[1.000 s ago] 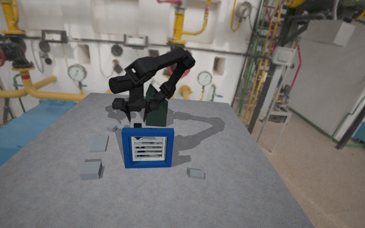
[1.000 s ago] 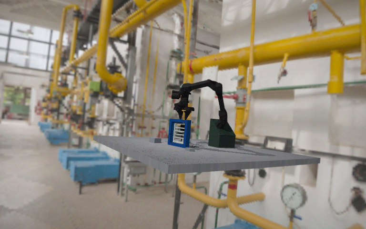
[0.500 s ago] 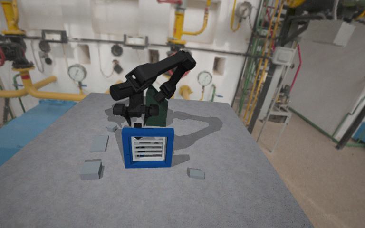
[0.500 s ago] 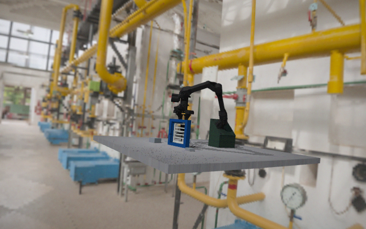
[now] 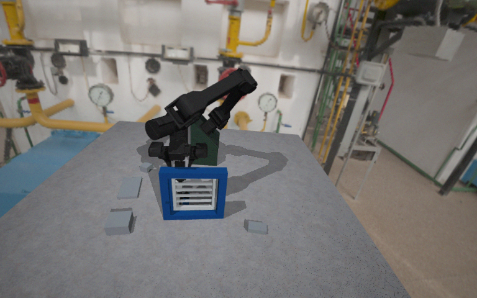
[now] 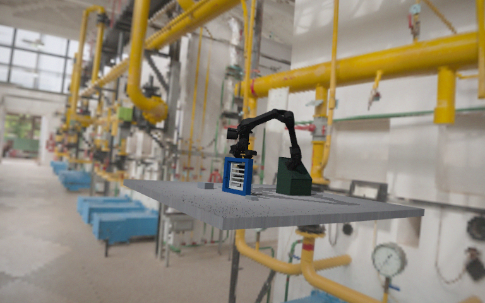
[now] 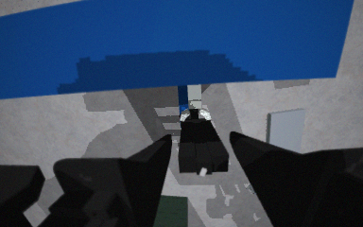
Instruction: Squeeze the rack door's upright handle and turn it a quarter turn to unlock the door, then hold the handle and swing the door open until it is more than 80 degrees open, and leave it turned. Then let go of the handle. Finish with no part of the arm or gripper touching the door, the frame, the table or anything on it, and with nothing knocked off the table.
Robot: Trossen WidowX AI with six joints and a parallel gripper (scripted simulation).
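No readable text, labels, brands, numbers or signs on my feeds. Gauge dials [image 5: 100,95] [image 6: 388,259] on the wall side have faint marks, too blurred to read. Same for the framed meter face [image 5: 176,53] [image 6: 367,190]: nothing legible.

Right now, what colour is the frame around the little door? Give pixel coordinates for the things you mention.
The frame [image 5: 192,171] [image 6: 249,178] [image 7: 189,33] is plain blue, and it shows best in the top view.
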